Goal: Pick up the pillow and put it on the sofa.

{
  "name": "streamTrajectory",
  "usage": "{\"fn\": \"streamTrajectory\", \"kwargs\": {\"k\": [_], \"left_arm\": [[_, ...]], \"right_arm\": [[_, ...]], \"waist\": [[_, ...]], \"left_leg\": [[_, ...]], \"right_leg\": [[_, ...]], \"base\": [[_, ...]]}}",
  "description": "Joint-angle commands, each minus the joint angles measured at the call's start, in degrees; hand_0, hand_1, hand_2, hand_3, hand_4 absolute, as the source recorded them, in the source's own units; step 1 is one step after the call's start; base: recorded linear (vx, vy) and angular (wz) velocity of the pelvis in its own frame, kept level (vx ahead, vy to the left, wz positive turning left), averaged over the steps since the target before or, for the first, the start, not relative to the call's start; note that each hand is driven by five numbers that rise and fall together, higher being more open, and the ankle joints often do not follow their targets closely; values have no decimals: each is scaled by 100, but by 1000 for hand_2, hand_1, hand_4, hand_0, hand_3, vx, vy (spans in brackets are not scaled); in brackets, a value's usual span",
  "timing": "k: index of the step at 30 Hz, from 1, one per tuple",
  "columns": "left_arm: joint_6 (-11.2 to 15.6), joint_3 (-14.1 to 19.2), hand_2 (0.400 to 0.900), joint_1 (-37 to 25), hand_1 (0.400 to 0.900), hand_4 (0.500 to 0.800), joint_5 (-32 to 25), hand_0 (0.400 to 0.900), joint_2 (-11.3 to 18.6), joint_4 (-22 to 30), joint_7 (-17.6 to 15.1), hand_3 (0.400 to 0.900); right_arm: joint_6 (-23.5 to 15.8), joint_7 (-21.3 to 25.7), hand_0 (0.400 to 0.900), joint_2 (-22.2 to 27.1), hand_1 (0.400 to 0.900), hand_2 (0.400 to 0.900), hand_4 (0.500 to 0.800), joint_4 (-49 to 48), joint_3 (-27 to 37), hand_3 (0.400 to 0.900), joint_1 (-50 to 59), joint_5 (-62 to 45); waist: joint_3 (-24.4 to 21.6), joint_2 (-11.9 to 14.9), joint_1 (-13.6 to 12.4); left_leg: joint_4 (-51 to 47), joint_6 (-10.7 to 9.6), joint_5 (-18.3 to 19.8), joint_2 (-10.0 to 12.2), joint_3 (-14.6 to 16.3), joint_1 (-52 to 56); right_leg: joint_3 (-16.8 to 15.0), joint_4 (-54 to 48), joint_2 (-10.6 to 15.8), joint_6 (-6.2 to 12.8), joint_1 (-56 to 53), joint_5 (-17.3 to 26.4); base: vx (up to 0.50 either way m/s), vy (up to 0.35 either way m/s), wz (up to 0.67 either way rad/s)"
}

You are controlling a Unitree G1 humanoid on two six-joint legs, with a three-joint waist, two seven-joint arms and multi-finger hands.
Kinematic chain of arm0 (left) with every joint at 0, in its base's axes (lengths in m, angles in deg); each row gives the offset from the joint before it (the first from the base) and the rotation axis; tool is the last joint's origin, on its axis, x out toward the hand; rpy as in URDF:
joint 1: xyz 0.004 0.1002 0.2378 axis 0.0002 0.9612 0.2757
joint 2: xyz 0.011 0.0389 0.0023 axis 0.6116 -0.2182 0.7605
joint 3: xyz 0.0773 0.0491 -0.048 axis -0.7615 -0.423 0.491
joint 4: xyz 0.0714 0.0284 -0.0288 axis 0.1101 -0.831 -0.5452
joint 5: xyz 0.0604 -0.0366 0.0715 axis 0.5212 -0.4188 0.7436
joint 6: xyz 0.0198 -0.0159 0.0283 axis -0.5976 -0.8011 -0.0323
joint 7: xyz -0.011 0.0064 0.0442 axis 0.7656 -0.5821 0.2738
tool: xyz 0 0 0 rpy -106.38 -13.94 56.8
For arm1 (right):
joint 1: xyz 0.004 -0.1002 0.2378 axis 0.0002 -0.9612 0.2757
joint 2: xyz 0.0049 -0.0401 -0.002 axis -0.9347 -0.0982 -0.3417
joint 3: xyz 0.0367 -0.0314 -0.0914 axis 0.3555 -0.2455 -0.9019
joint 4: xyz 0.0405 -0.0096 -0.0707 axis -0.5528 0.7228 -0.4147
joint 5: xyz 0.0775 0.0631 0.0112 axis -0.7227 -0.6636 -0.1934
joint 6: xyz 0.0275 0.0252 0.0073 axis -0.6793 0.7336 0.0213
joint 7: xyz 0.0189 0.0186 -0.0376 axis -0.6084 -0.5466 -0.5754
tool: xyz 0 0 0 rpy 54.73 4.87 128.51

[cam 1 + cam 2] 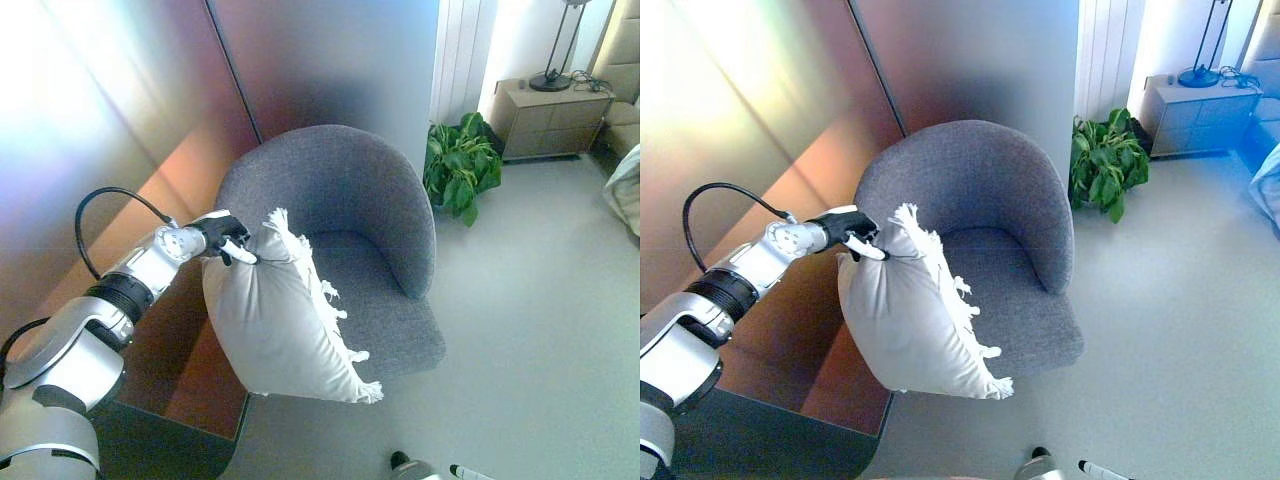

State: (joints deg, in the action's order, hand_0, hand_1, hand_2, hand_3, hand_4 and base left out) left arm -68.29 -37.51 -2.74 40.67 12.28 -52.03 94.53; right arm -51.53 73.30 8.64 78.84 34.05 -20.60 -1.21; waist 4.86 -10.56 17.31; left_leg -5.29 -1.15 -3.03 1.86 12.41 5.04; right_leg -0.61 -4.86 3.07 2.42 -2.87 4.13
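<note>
A white square pillow (285,320) with fringed edges hangs in the air beside the left front of a grey round-backed armchair (350,215). My left hand (228,240) is shut on the pillow's top left corner, pinching the cloth, with the arm reaching in from the lower left. The pillow hangs tilted, and its lower corner (995,385) hangs in front of the seat's front edge. The chair's seat (1015,290) has nothing lying on it. My right hand (430,470) shows only as a sliver at the bottom edge.
A wood-toned wall panel (120,150) stands close on the left of the chair. A green potted plant (460,165) stands behind the chair on the right, with a low cabinet (545,120) and a table lamp base beyond. Pale floor (540,320) stretches to the right.
</note>
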Motion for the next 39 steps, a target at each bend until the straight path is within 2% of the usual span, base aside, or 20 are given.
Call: {"fn": "streamTrajectory", "kwargs": {"k": [1, 4, 5, 6, 7, 15, 31, 35, 39], "left_arm": [[55, 570, 400, -1867, 400, 500, -311, 400, 290, -306, -891, 400], [-64, 632, 400, -1828, 400, 500, -444, 400, 189, -339, -999, 400], [-71, 664, 518, -1791, 518, 571, -488, 518, 157, -376, -1078, 518], [-79, 712, 586, -1758, 586, 612, -572, 586, 123, -427, -1058, 586], [-103, 764, 900, -1736, 900, 800, -561, 900, 113, -448, -1016, 900], [-97, 831, 900, -1654, 900, 800, -565, 900, 267, -649, -866, 900], [-138, 913, 900, -1596, 900, 800, -659, 900, 436, -459, -820, 900], [-55, 977, 900, -1494, 900, 800, -767, 900, 487, -315, -660, 900], [207, 1089, 900, -1176, 900, 800, -1078, 900, 480, -127, -420, 900]], "right_arm": [[-38, -33, 900, 147, 900, 900, 800, 175, 30, 900, -104, -142], [-55, -67, 900, 138, 900, 900, 800, 185, 39, 900, -133, -105], [-48, -73, 900, 142, 900, 900, 800, 170, 28, 900, -140, -97], [-60, -66, 900, 130, 900, 900, 800, 175, 15, 900, -150, -94], [-62, -61, 900, 121, 900, 900, 800, 175, 18, 900, -159, -74], [-132, -104, 900, 93, 900, 900, 800, 215, 2, 900, -255, 47], [-200, -11, 900, -35, 900, 900, 800, 194, -168, 900, -221, 46], [-226, -5, 900, -57, 900, 900, 800, 129, -202, 900, -200, 123], [-269, 22, 900, -88, 900, 900, 800, 82, -282, 900, -176, 186]], "waist": [[-343, -49, 38], [-355, -62, 80], [-350, -62, 96], [-356, -61, 106], [-360, -58, 112], [-396, -11, 93], [-424, 81, -95], [-424, 140, -168], [-413, 219, -254]], "left_leg": [[208, -138, 645, -318, 241, 376], [227, -130, 662, -314, 244, 359], [229, -128, 667, -311, 248, 358], [227, -124, 673, -312, 248, 363], [230, -122, 674, -310, 258, 364], [264, -118, 678, -280, 287, 347], [260, -105, 681, -296, 204, 332], [271, -100, 689, -301, 161, 323], [257, -83, 685, -300, 88, 314]], "right_leg": [[25, 123, -54, 552, -1, -235], [-13, 134, -66, 549, 28, -239], [-24, 143, -65, 552, 37, -246], [-34, 138, -68, 556, 35, -249], [-41, 136, -71, 552, 31, -248], [-23, 159, -66, 563, 57, -245], [123, 130, -38, 558, 14, -239], [173, 125, -30, 548, 6, -238], [203, 147, -29, 528, -5, -257]], "base": [[34, -53, -11], [29, -28, -9], [31, -10, -7], [36, -10, -6], [40, -13, -5], [12, -4, -1], [-2, 2, 1], [-25, 19, 5], [-31, 24, 5]]}}
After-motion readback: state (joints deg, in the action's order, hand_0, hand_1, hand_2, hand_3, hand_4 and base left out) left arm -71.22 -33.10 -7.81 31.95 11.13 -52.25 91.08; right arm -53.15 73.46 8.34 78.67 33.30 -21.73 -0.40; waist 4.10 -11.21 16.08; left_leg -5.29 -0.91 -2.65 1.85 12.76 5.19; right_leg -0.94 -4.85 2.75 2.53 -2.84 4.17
